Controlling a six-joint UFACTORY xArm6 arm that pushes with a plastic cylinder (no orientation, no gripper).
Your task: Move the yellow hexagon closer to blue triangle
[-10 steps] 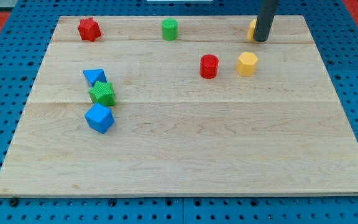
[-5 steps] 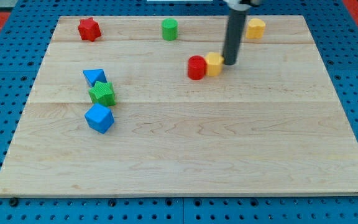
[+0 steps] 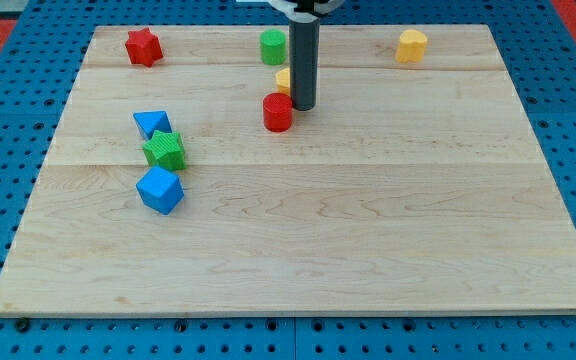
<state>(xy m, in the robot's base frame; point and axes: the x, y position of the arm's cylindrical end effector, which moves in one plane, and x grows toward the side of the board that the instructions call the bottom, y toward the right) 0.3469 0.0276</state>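
Observation:
The yellow hexagon [image 3: 283, 80] lies near the board's top centre, mostly hidden behind my rod. My tip [image 3: 302, 106] rests right beside it on its right, and just right of the red cylinder [image 3: 278, 112], which sits below the hexagon. The blue triangle [image 3: 150, 124] is far to the view's left, touching a green block [image 3: 165, 150] below it.
A blue cube [image 3: 160, 190] lies under the green block. A green cylinder [image 3: 273, 46] stands just above the hexagon. A red star [image 3: 143, 46] is at the top left, a second yellow block [image 3: 412, 45] at the top right. The wooden board [image 3: 368, 230] sits on blue pegboard.
My tip swept from the top right down and then left, pushing the yellow hexagon and the red cylinder leftward. The hexagon now sits above the red cylinder, near the green cylinder.

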